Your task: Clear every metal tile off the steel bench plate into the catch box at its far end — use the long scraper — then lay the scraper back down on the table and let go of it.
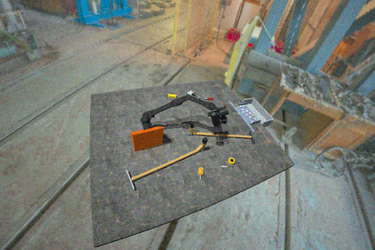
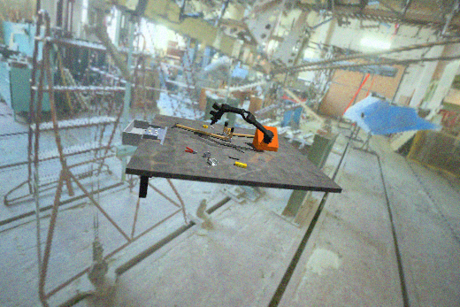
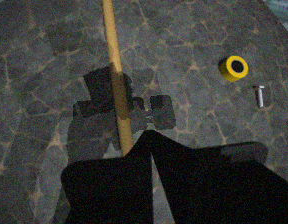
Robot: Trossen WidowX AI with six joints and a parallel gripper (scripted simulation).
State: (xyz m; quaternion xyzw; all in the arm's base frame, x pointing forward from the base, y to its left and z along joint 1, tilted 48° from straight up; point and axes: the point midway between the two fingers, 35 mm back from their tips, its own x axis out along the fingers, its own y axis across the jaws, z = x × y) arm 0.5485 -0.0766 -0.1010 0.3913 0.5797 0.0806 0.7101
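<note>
My gripper (image 1: 219, 124) (image 2: 212, 123) (image 3: 148, 134) is shut with nothing between its fingers, raised above the table. A long wooden-handled tool (image 1: 223, 135) lies below it. Its handle (image 3: 113, 47) runs up the wrist view, under the gripper's shadow. A second long tool (image 1: 166, 164) with a wide metal crosspiece (image 1: 131, 180) lies nearer the front, its other end dark. I cannot tell for certain which is the scraper. Several small pale tiles (image 1: 245, 111) (image 2: 153, 131) are on the steel plate (image 1: 249, 125) at the table's edge. The grey catch box (image 1: 265, 114) (image 2: 134, 138) adjoins it.
An orange block (image 1: 147, 139) (image 2: 272, 138) stands by the arm's base. A yellow ring (image 1: 231, 161) (image 3: 234, 69), a bolt (image 3: 260, 96) and a yellow-handled tool (image 1: 200, 171) lie nearer the front. Red-handled pliers (image 2: 190, 150) and a yellow piece (image 2: 240, 165) lie on the opposite side.
</note>
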